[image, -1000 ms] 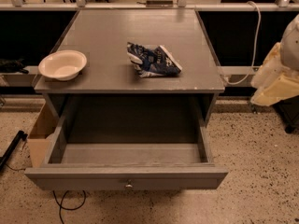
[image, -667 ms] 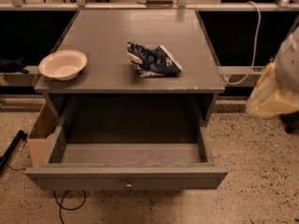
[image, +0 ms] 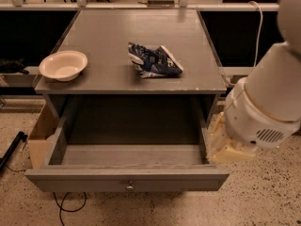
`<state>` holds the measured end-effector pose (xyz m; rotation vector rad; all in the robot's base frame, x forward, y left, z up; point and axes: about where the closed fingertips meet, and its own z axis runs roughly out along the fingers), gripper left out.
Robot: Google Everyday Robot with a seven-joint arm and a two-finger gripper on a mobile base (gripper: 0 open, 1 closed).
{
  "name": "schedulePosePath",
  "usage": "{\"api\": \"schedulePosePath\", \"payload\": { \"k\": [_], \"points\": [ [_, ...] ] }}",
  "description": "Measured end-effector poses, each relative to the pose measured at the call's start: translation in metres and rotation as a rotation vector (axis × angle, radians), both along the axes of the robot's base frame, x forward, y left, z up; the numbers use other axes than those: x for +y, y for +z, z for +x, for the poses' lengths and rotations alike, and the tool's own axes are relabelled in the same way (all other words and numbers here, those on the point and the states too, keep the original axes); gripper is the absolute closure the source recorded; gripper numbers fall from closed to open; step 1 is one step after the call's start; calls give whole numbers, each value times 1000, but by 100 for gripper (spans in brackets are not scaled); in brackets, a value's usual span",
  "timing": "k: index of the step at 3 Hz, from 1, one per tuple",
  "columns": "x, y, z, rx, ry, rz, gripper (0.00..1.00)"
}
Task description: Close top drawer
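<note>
The top drawer (image: 127, 178) of the grey cabinet is pulled far out toward me. Its inside is empty, and a small round metal knob (image: 129, 187) sits at the centre of its flat front. My arm's large white wrist (image: 263, 112) comes down at the right. The cream-coloured gripper (image: 222, 146) hangs below it, close against the outside of the drawer's right wall near the front corner. The lower drawers are hidden under the open one.
On the cabinet top (image: 108, 36) stand a white bowl (image: 63, 65) at the left and a crumpled blue chip bag (image: 153, 60) in the middle. An open cardboard box (image: 40, 135) stands by the cabinet's left side. A black cable (image: 61, 208) lies on the speckled floor.
My arm has swung down and left from the far right edge. The gripper now sits next to the drawer's right front corner. The drawer has not moved.
</note>
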<state>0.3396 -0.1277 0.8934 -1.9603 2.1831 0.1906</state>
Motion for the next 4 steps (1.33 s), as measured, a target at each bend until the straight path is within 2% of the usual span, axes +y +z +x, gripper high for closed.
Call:
{"api": "schedulePosePath", "payload": {
  "k": [1,3,4],
  "points": [
    [28,-14,-12,20,79,1,100],
    [29,-13,-7,0,75,30,100],
    [36,-41,-7,40,72,96,100]
  ]
}}
